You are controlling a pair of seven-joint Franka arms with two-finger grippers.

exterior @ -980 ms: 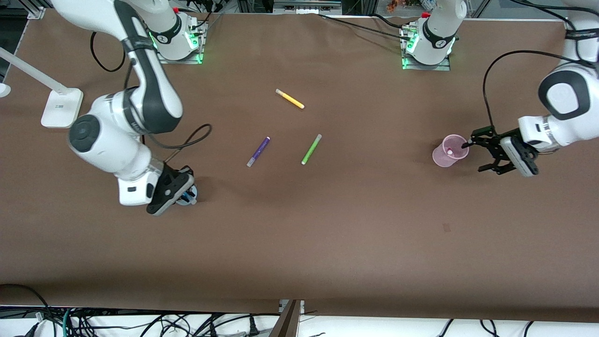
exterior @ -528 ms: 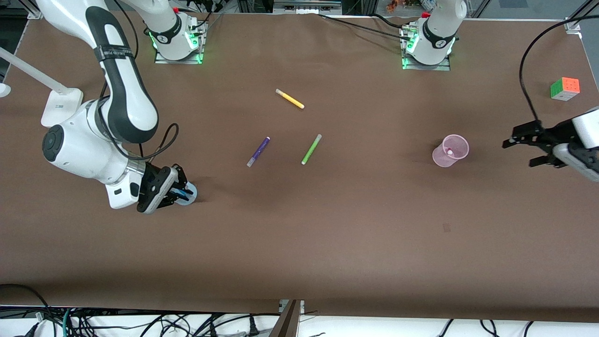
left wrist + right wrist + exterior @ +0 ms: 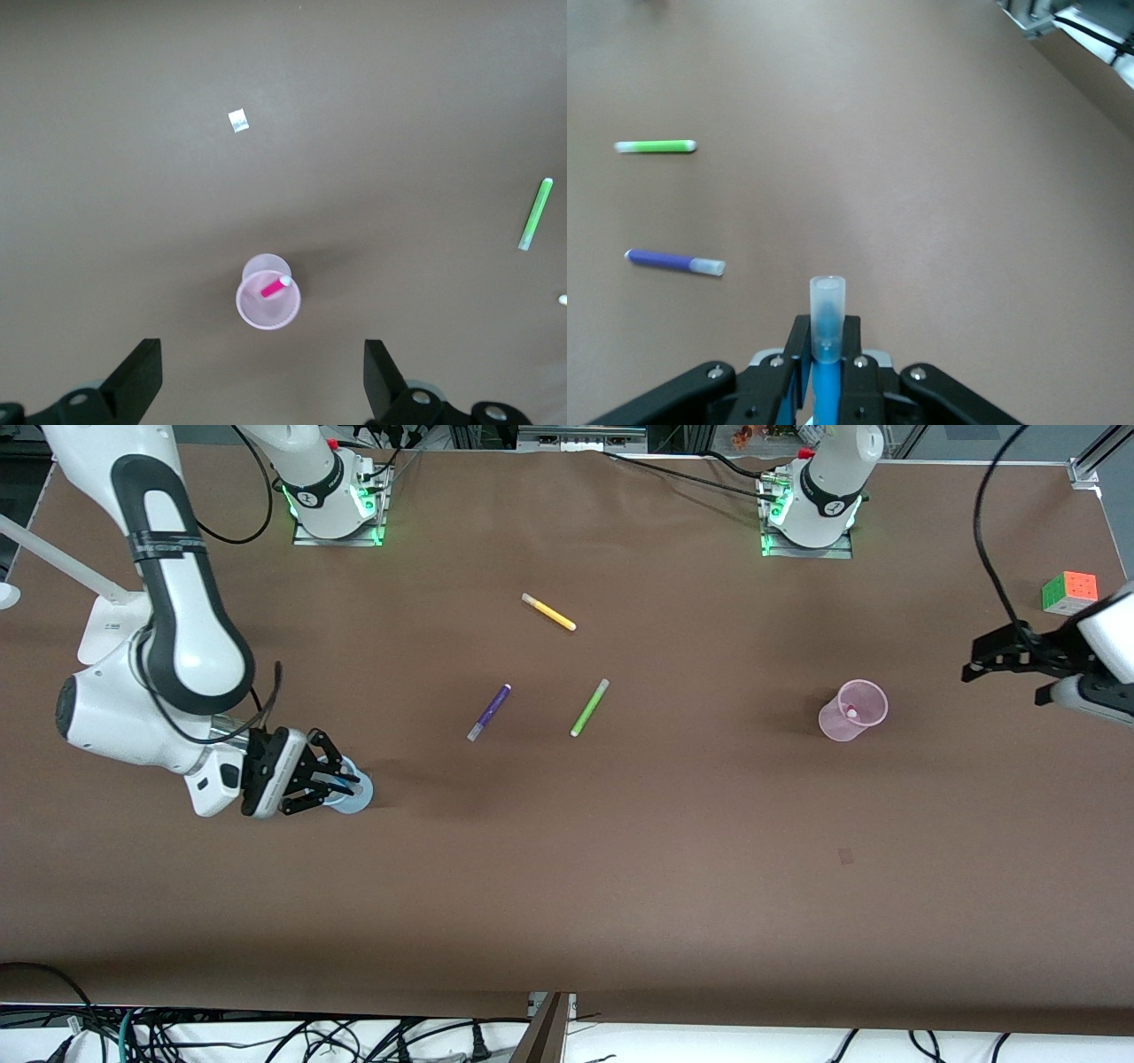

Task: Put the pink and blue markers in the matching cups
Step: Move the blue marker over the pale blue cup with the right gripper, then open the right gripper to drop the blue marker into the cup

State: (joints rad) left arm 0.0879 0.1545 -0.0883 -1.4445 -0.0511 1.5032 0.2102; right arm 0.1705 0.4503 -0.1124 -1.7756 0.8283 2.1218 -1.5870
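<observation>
1 marker is home: the pink marker (image 3: pixel 275 286) stands in the pink cup (image 3: pixel 853 710), and the left tool (image 3: pixel 1010 657) hangs well off it toward the left arm's end of the surface (image 3: pixel 620 850), jaws apart and empty. The step in hand looks like the blue one. The right tool (image 3: pixel 332 781) is clamped on the blue marker (image 3: pixel 827 336), upright over the blue cup (image 3: pixel 353 792). Next it likely needs a straight lowering into the cup, then release.

Nothing readable anywhere: faint print on the right arm's black band (image 3: pixel 161 540) too small to make out, no labels on pens or cups.
</observation>
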